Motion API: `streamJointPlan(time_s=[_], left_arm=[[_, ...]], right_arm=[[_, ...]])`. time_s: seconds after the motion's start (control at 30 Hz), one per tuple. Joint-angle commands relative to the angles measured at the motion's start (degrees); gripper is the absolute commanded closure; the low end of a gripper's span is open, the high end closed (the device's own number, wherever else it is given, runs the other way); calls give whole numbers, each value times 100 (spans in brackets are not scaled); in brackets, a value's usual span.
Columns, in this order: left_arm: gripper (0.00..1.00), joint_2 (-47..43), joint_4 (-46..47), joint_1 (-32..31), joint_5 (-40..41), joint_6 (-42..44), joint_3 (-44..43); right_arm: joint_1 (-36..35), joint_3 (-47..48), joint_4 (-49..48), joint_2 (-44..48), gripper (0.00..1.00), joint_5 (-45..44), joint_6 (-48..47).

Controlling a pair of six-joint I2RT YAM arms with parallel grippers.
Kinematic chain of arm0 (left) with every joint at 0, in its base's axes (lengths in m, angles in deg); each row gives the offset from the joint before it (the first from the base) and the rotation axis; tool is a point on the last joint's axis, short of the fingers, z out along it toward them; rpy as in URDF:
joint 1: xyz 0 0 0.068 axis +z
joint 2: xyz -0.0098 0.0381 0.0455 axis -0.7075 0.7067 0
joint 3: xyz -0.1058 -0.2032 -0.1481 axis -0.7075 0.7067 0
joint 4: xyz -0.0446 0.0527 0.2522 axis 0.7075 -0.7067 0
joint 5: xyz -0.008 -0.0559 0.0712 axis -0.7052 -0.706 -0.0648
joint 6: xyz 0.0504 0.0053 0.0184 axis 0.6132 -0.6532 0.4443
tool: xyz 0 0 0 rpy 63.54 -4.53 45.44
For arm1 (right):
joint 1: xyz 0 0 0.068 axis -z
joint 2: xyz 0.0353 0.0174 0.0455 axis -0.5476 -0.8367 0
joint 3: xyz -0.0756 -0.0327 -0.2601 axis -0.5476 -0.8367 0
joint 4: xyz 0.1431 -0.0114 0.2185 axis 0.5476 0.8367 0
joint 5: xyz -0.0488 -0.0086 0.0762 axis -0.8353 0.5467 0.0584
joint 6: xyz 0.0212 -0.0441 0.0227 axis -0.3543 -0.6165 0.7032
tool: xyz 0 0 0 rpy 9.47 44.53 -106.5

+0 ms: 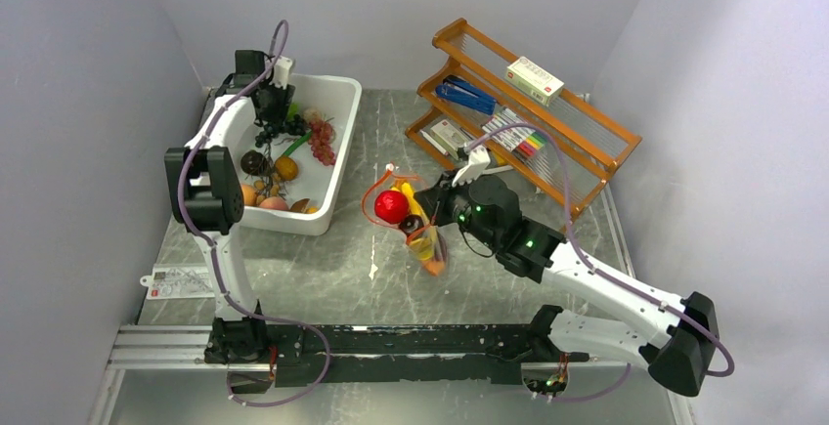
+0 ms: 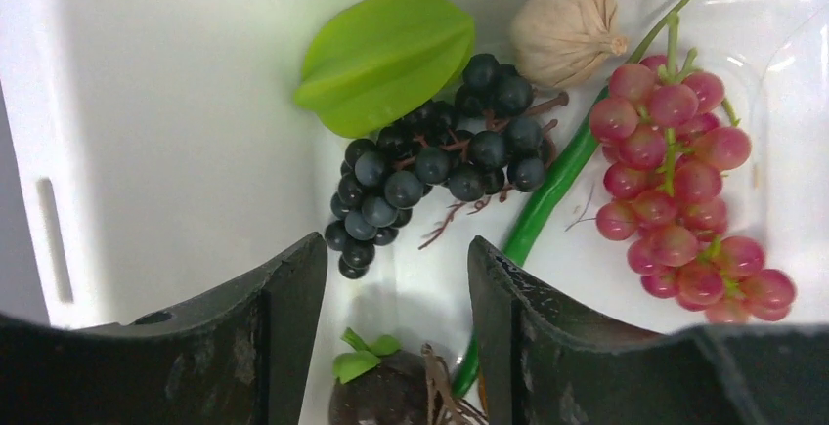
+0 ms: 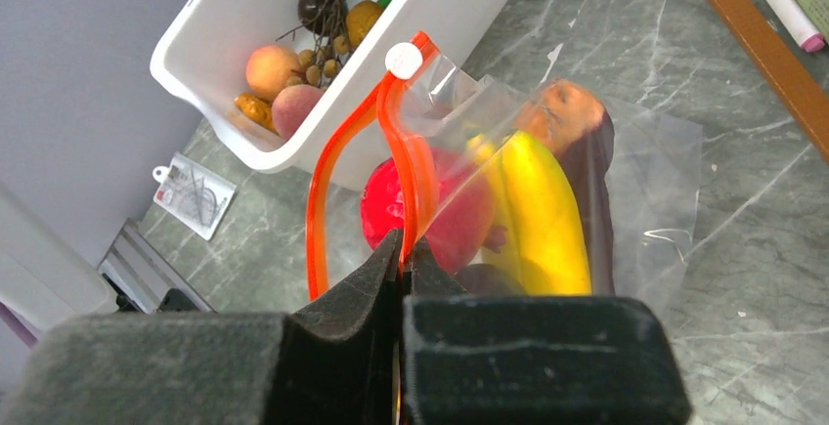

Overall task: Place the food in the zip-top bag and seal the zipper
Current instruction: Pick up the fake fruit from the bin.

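Now, left fingers point(image 2: 283, 318): you have them spread apart and gripping nothing, hanging inside the white bin point(image 2: 196, 151) at the far left of the bench point(image 1: 323, 278).
Dark grapes point(image 2: 430, 166): they lie on the bin floor just beyond those fingertips, between a green starfruit point(image 2: 386, 59) and a pink grape bunch point(image 2: 684, 191).
Right fingers point(image 3: 352, 298): you have them clenched on the zipper point(image 3: 323, 181), pinching the orange-red strip.
Zip-top bag point(image 3: 645, 181): it is mid-bench, right of the bin, with its mouth gaping in a loop and the white slider tab point(image 3: 402, 60) at the far end.
Food in the bag: a red round fruit point(image 3: 386, 205), the yellow banana bunch point(image 3: 538, 210) and the dark slab point(image 3: 598, 200), all pressed together.
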Motion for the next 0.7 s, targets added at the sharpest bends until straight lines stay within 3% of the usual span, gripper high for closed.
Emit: streamJointPlan(time_s=[0.0,0.27,0.67], left_arm=[[44,-36,474,-25,-312,1167,143],[42,216,780,-34,-741,2387,430],[41,712,978,-34,-716,2882,442]], right_arm=[[18,267,-70,83,100,-105,-33],[17,410,163,266,100,-480,-254],[27,351,50,83,100,-645,-319]])
